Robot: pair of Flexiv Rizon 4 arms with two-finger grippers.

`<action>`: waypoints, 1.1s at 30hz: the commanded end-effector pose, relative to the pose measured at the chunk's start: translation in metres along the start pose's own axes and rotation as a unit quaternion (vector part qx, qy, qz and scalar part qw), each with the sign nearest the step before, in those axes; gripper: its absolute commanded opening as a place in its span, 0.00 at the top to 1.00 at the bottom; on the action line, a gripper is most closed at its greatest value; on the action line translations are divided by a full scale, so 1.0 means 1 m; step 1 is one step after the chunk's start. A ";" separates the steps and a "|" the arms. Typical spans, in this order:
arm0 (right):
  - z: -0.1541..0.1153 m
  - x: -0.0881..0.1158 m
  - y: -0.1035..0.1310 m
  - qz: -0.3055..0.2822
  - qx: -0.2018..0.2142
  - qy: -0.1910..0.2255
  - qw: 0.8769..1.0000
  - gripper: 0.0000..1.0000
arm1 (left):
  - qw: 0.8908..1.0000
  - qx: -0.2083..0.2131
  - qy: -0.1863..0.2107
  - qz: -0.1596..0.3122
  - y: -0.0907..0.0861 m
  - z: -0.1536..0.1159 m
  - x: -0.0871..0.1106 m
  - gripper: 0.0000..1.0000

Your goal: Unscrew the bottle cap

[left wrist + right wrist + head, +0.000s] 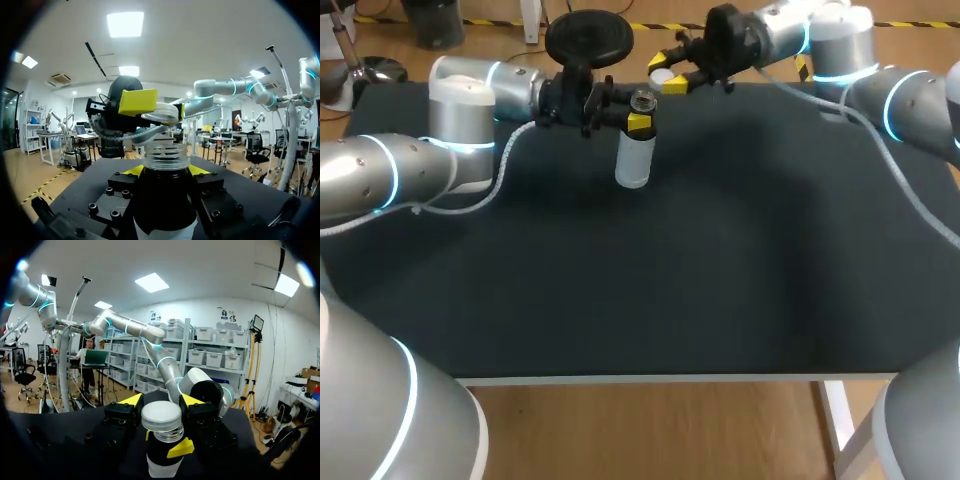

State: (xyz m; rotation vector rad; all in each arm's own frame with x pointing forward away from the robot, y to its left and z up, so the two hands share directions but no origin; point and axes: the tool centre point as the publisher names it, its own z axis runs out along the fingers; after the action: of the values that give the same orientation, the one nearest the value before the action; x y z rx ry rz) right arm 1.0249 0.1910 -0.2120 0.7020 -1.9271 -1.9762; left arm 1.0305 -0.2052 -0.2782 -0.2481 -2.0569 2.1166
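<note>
Head view shows the cap (662, 77) already off, pinched in the right gripper (667, 75) just beside the bottle (632, 160). The left gripper (639, 118) clamps the bottle below its neck, at the worktop's (720, 260) far side. Unscrewing looks done. The cap is round, white and smooth-topped; the neck is clear, ridged plastic.

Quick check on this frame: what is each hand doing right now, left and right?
Left hand: closed on the bottle just below its neck.
Right hand: closed on the white cap, held off the bottle.
</note>
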 end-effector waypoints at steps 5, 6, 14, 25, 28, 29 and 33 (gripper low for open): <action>-0.049 0.036 0.014 0.013 0.054 0.012 0.998 1.00 | 1.000 0.001 0.003 0.000 0.001 0.000 -0.003 1.00; -0.054 0.041 0.013 0.018 0.062 -0.001 0.998 1.00 | 1.000 0.001 0.003 0.000 0.001 0.000 -0.003 1.00; -0.085 0.094 -0.014 0.042 0.085 -0.119 0.988 1.00 | 1.000 0.001 0.003 0.000 0.001 0.000 -0.003 1.00; -0.108 0.143 -0.084 0.065 0.088 -0.273 0.956 1.00 | 1.000 0.001 0.003 0.000 0.001 0.000 -0.003 1.00; -0.109 0.150 -0.098 0.072 0.092 -0.297 0.947 1.00 | 1.000 0.001 0.003 0.000 0.001 0.000 -0.003 1.00; -0.109 0.152 -0.103 0.077 0.093 -0.301 0.946 1.00 | 1.000 0.001 0.003 0.000 0.001 0.000 -0.003 1.00; -0.109 0.155 -0.115 0.097 0.103 -0.306 0.941 1.00 | 1.000 0.001 0.003 0.000 0.001 0.000 -0.003 1.00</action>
State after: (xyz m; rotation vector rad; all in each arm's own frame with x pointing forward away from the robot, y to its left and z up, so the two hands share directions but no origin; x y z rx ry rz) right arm 0.9760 0.0224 -0.3453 0.3513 -2.1524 -1.7981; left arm 1.0306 -0.2052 -0.2782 -0.2482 -2.0567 2.1165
